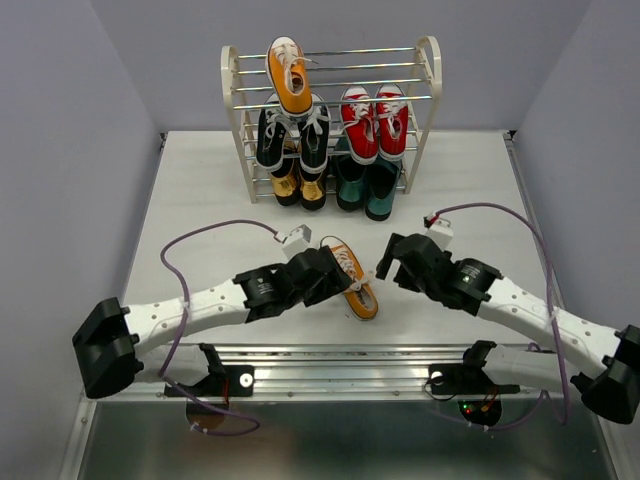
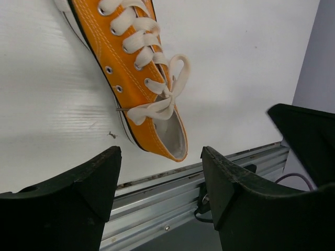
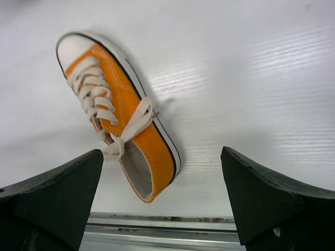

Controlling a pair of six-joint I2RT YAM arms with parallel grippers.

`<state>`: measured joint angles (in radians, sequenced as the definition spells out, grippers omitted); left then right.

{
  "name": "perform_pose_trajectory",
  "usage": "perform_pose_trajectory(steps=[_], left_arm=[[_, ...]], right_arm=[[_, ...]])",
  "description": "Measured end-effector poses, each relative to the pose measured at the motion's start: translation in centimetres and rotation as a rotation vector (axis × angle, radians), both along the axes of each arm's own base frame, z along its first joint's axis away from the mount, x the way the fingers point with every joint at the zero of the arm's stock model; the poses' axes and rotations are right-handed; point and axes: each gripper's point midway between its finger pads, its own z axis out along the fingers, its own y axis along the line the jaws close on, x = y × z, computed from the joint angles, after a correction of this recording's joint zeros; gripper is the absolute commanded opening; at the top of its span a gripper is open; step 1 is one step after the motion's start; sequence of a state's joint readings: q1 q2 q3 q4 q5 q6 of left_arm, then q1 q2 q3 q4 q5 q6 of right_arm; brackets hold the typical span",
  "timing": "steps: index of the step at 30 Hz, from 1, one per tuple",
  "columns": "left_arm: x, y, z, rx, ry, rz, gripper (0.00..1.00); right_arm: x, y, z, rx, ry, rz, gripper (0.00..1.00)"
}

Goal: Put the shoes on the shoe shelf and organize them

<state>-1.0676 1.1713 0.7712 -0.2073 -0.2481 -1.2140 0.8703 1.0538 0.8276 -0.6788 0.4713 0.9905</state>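
One orange sneaker (image 1: 355,279) lies on the table between my two grippers, heel toward the near edge. My left gripper (image 1: 333,272) is open right beside its left side; in the left wrist view the shoe (image 2: 137,78) lies just beyond the open gripper (image 2: 159,175). My right gripper (image 1: 391,262) is open and empty just right of the shoe; in the right wrist view the shoe (image 3: 123,130) lies left of centre beyond the open gripper (image 3: 162,196). The shoe shelf (image 1: 430,70) holds the other orange sneaker (image 1: 288,75) on top, with the black pair (image 1: 275,135) and red pair (image 1: 375,120) below it.
A glossy gold pair (image 1: 298,187) and a glossy dark green pair (image 1: 366,185) sit on the shelf's lowest tier. A metal rail (image 1: 350,360) runs along the table's near edge. Purple cables (image 1: 215,230) loop over the table beside both arms.
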Motion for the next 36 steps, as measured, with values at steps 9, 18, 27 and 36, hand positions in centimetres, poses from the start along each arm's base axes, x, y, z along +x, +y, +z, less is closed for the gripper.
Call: perform_pose_trajectory(steps=[9, 18, 27, 36], left_arm=[[-0.5, -3.8, -4.4, 0.155, 0.082, -0.035, 0.60], [-0.9, -3.3, -7.5, 0.233, 0.147, -0.004, 0.55], [-0.4, -4.7, -10.0, 0.301, 0.170, -0.018, 0.49], [-1.0, -4.4, -10.5, 0.338, 0.178, -0.045, 0.00]], right_arm=[[-0.4, -5.1, 5.7, -0.003, -0.148, -0.122, 1.00], [-1.1, -6.1, 5.1, -0.058, -0.113, -0.131, 1.00], [-0.9, -5.8, 4.2, -0.093, -0.084, -0.121, 1.00], [-0.9, -5.8, 4.2, -0.097, -0.086, -0.116, 1.00]])
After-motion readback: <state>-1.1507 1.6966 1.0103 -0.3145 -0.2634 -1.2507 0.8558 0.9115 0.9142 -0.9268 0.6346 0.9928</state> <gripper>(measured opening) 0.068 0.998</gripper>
